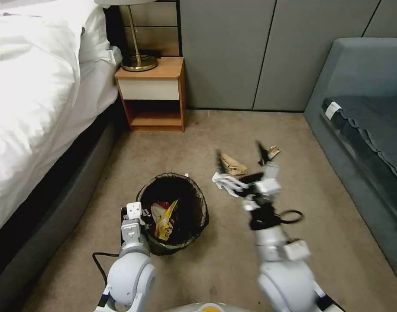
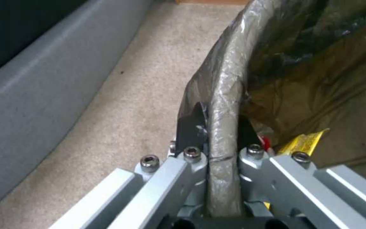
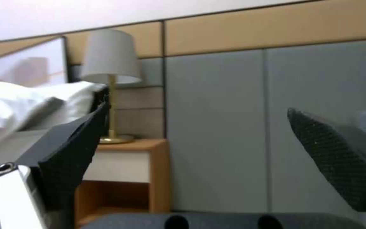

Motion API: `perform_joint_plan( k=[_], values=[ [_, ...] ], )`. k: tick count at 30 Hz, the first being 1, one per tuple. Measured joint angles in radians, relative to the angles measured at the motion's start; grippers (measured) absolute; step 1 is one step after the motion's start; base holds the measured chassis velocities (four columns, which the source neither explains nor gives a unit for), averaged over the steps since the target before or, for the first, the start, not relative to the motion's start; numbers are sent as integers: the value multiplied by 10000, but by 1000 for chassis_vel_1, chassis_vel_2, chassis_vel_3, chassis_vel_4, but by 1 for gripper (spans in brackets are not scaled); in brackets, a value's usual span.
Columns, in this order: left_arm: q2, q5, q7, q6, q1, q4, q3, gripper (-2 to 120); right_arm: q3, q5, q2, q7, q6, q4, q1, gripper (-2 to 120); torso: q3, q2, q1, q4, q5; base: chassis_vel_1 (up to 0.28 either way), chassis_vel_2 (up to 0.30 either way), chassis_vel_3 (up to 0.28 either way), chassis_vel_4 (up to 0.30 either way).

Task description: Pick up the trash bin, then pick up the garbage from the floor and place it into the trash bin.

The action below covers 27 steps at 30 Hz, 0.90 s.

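We see left end effector [image 2: 217, 140] pinching the rim of the small round black bag-lined trash bin [image 1: 197, 196] on the near floor | right end effector [image 1: 239, 158] spread, empty | crumpled white tissue [image 1: 226, 183] just below it, nearer the right arm

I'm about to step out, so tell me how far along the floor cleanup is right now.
Partly done. The left gripper is clamped on the rim of the trash bin, which already holds a yellow wrapper. The right gripper is open and raised, holding nothing. Left on the carpet: white tissue, brown paper bag and a small wrapper.
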Motion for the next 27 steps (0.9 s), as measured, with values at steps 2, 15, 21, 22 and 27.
perform_joint_plan(
  k=[2, 15, 21, 22, 27],
  values=[
    [-2, -14, 0, -1, -12, 0, -37, 1, 206, -28, 113, 0, 216, -9, -312, 100, 0, 0, 0, -2, 0, 0, 0, 0, 0],
    [2, -68, 5, -14, 45, -97, -61, 1, 876, -463, 903, 304, 1798, -1232, -1920, 100, 0, 0, 0, 0, -1, 0, 0, 0, 0],
    [-40, -51, 5, -24, 86, -143, -56, 1, 1002, -363, 883, 245, 1798, -1353, -1835, 100, 0, 0, 0, 1, -1, 0, 0, 0, 0],
    [-49, -46, 6, -26, 93, -148, -56, 1, 1022, -334, 877, 221, 1795, -1362, -1825, 100, 0, 0, 1, 0, -1, 0, 0, 0, 0],
    [-73, -26, 4, -30, 92, -158, -56, 1, 1122, -252, 855, 157, 1802, -1482, -1667, 100, 0, 0, 0, 1, -1, 0, 0, 0, 0]
  ],
)
